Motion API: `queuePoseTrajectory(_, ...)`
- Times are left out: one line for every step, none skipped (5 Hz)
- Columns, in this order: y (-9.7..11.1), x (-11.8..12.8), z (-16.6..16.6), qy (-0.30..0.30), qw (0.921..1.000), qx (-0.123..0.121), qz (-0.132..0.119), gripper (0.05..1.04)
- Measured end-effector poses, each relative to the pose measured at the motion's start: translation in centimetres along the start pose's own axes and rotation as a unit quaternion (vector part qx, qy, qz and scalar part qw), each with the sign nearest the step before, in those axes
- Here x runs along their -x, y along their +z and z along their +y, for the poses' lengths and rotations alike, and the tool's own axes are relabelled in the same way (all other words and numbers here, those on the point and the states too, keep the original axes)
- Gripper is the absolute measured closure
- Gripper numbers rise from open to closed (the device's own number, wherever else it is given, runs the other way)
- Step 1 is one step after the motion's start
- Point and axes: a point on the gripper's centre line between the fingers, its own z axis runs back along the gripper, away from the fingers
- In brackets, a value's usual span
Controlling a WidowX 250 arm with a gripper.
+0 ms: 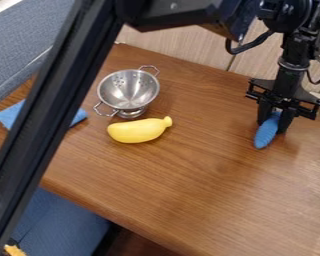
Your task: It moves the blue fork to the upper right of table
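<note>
since my gripper (273, 125) has its fingers (286, 122) drawn in snugly on the blue fork (266, 133) at the far right of the table (196, 200), i'd ease it down until its weight is borne, part them evenly, then lift straight up.

one camera above, facing down at a slant, wooden table (189, 185) fairly near

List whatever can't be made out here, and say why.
Camera view: blue fork, upper part hidden by the pincer.
Camera view: blue cloth, middle hidden behind the black bar.
Camera view: yellow thing, cut off by the bottom edge, too little to name.
Camera view: robot arm, cut off by the top edge.
</note>
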Motion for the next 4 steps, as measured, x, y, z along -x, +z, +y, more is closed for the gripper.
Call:
queuePoseTrajectory(0.0, 0.2, 0.2, 0.011, 0.9999, -0.008, 0.005, 0.326)
queuePoseTrajectory(0.0, 0.3, 0.5, 0.018, 0.9996, -0.019, 0.009, 0.089)
queuePoseTrajectory(0.0, 0.9, 0.6, 0.016, 0.9996, -0.020, 0.012, 0.079)
queuePoseTrajectory(2.0, 1.2, 0.7, 0.019, 0.9997, -0.016, -0.008, 0.084)
